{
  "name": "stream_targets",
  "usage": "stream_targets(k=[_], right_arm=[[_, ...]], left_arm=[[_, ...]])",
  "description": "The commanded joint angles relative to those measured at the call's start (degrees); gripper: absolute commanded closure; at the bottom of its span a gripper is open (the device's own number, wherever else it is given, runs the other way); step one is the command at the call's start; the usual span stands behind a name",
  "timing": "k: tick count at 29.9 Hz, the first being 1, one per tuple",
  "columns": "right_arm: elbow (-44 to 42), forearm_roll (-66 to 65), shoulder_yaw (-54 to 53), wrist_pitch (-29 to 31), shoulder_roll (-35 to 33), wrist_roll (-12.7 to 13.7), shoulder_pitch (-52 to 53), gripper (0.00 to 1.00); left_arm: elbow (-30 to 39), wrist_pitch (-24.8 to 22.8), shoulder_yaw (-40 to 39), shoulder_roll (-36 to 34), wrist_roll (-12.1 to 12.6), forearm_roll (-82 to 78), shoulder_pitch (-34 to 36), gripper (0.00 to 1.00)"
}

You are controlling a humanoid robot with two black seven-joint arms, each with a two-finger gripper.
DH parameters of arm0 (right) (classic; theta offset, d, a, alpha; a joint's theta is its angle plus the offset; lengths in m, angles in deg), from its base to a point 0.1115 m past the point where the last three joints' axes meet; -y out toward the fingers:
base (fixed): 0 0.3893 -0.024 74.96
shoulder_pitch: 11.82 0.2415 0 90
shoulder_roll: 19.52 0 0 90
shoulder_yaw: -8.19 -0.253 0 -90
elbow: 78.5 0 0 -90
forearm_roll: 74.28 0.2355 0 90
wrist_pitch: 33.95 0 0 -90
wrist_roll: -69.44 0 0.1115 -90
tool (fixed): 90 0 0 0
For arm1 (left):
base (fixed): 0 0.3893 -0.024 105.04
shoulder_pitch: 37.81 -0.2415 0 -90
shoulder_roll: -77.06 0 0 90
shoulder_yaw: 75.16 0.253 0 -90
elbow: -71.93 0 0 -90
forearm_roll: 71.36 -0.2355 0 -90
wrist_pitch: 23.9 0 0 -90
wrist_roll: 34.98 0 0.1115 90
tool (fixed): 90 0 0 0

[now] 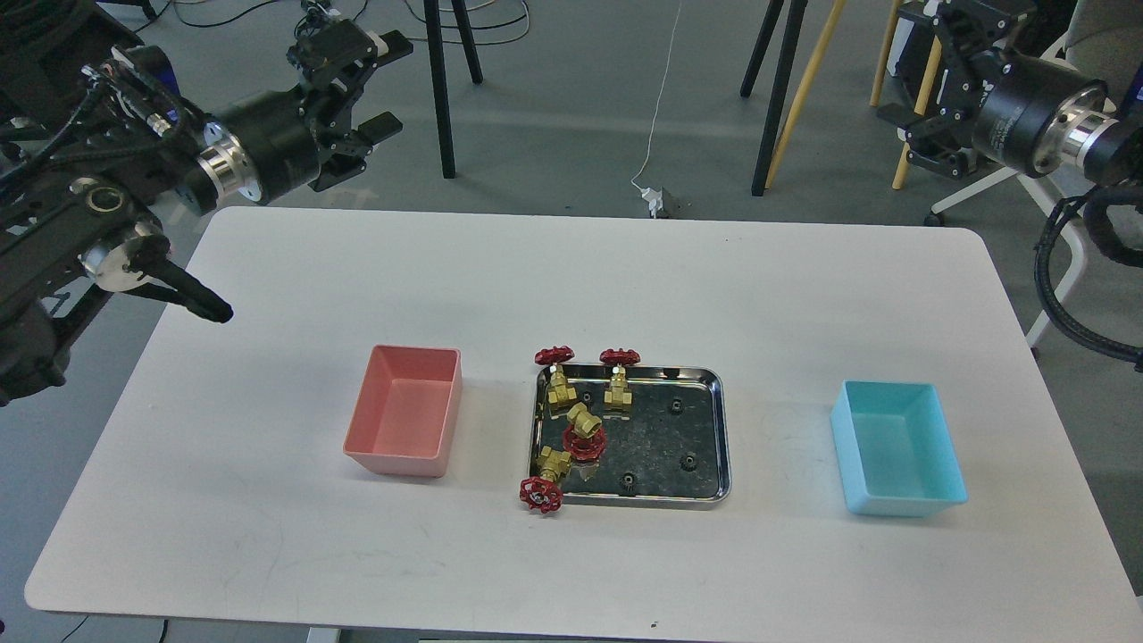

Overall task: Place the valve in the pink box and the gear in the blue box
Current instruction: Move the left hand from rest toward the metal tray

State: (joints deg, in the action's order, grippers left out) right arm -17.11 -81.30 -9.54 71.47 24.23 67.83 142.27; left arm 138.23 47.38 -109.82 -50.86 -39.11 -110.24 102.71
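The near edge of the white table (571, 589) is cut off by the bottom of the picture at its right corner. The left arm (80, 205) is cropped by the left and top edges, the right arm (1054, 125) by the right and top edges. The right gripper (938, 98) is seen dark and partly end-on, but its fingers can be told apart. The things (676, 407) in the steel tray (719, 429) are brass valves with red handwheels.
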Motion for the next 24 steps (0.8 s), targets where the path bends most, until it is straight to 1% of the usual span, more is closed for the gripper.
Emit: stream_targets(k=[1, 4, 5, 8, 10, 13, 15, 16, 17, 21, 23, 24], right_arm=[[0.2, -0.4, 0.1, 0.0, 0.2, -0.1, -0.3, 0.01], [0.5, -0.4, 0.0, 0.0, -0.3, -0.1, -0.2, 0.01], [0.5, -0.3, -0.1, 0.0, -0.4, 0.0, -0.2, 0.01], [0.6, -0.4, -0.4, 0.0, -0.5, 0.0, -0.2, 0.01], [0.6, -0.3, -0.5, 0.0, -0.4, 0.0, 0.1, 0.01], [0.5, -0.4, -0.6, 0.0, -0.4, -0.1, 0.7, 0.01], [0.6, -0.3, -0.6, 0.1, -0.4, 0.0, 1.2, 0.01], [0.5, -0.3, -0.6, 0.1, -0.4, 0.0, 1.7, 0.01], [0.6, -0.3, -0.5, 0.1, -0.4, 0.1, 2.0, 0.01], [0.5, -0.4, -0.5, -0.2, -0.4, 0.1, 3.1, 0.01], [0.6, -0.3, -0.5, -0.5, -0.5, 0.1, 3.7, 0.01], [0.6, -0.4, -0.5, -0.6, -0.6, 0.1, 4.0, 0.01]], left_arm=[[0.2, 0.1, 0.0, -0.1, -1.0, -0.1, -0.2, 0.0], [-0.1, 0.4, 0.0, -0.1, -6.1, -0.9, -0.3, 0.0], [-0.1, 0.2, -0.3, 0.0, -7.0, -0.8, -0.3, 0.0], [-0.8, -0.1, -1.5, -0.1, -8.0, -0.3, -0.3, 0.0], [-2.0, -0.8, -2.9, 0.2, -7.9, 0.7, -0.3, 0.0], [-6.7, -3.9, -3.1, 0.9, -8.7, 1.2, -0.3, 0.0], [-10.7, -9.1, -2.3, 2.8, -11.9, 0.9, -0.4, 0.0], [-12.0, -9.3, -2.1, 4.1, -14.2, 0.2, -0.3, 0.0], [-12.2, -9.3, -1.7, 5.1, -15.5, -1.1, -0.3, 0.0], [-11.9, -9.3, -1.2, 8.4, -16.4, -10.0, 0.0, 0.0], [-11.0, -5.6, -1.0, 8.8, -16.5, -15.4, -0.3, 0.0], [-9.5, -3.3, -0.8, 9.0, -16.8, -19.4, -0.5, 0.0]])
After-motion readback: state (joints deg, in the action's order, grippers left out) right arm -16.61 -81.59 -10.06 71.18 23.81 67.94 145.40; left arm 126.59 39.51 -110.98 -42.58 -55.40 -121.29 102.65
